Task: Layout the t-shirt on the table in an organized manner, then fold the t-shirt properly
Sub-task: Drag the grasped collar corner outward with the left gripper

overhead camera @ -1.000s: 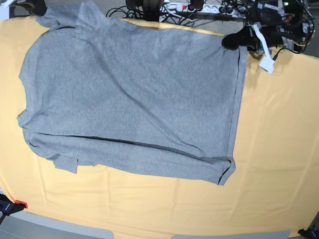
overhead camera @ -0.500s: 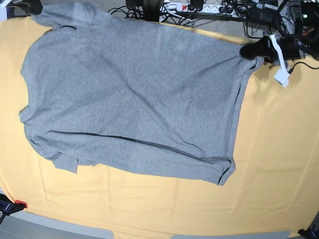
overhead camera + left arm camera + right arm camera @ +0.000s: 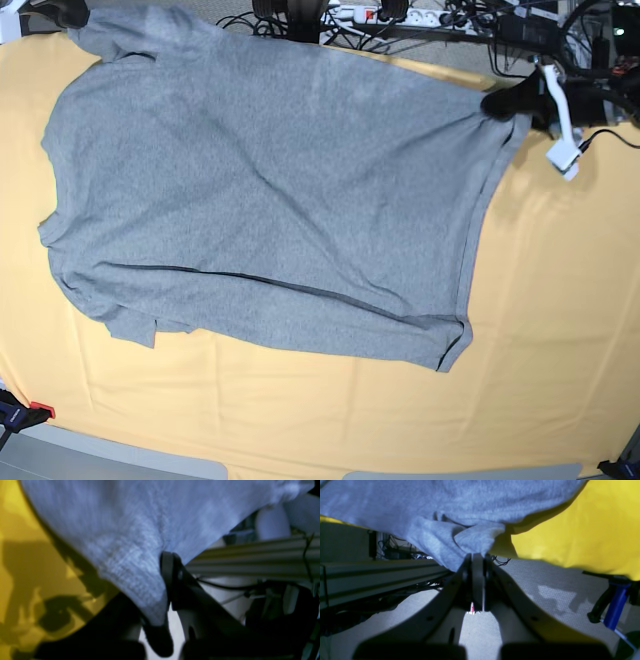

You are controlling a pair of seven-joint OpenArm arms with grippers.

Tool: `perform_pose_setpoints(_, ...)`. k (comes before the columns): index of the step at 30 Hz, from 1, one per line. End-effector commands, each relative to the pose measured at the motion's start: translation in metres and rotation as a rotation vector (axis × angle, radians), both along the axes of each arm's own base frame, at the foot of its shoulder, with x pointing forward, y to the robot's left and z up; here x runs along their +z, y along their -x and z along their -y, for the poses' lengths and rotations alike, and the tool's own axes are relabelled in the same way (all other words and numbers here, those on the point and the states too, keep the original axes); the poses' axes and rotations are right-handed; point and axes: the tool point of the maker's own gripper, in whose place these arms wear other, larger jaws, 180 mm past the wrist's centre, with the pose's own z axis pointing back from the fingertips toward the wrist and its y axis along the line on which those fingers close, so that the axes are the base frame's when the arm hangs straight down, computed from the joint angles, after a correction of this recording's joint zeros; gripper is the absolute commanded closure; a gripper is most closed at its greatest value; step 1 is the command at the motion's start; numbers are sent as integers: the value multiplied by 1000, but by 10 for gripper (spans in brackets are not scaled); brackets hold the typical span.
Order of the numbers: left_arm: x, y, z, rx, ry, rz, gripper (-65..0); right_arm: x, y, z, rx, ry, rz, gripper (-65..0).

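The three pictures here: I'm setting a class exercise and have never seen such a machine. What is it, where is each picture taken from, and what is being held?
It is a robot with two arms. One camera looks down on the table, covered in yellow cloth, where a grey t-shirt lies spread out. The other two cameras sit on the wrists, looking along each pincer. The left gripper is shut on the shirt's far corner by the hem; up close, its fingers pinch the fabric. The right gripper is shut on bunched cloth at the other far corner.
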Motion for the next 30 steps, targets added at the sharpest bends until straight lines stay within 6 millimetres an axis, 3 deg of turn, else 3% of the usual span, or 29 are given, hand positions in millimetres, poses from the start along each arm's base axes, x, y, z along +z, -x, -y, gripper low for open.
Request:
perform_pose_setpoints(1,9,-3,-3,-18,-8,21,0,4,3,0,13,6,-2,0)
perform_pose_setpoints(7,7,13,-8,-58,-48,-27,0,3,10,0,13,6,-31,0)
perform_pose_setpoints(12,7,42,8,-121,-42,-69,0,3,21,0,14,5,-71,0)
perform_pose_setpoints(17,15,58,21,-189,-46,-70,0,2,27,0,14,5,-96,0)
perform_pose_setpoints(30,32,44,-1,-170,-134,4,0,0,35,3,13,26,-137,0)
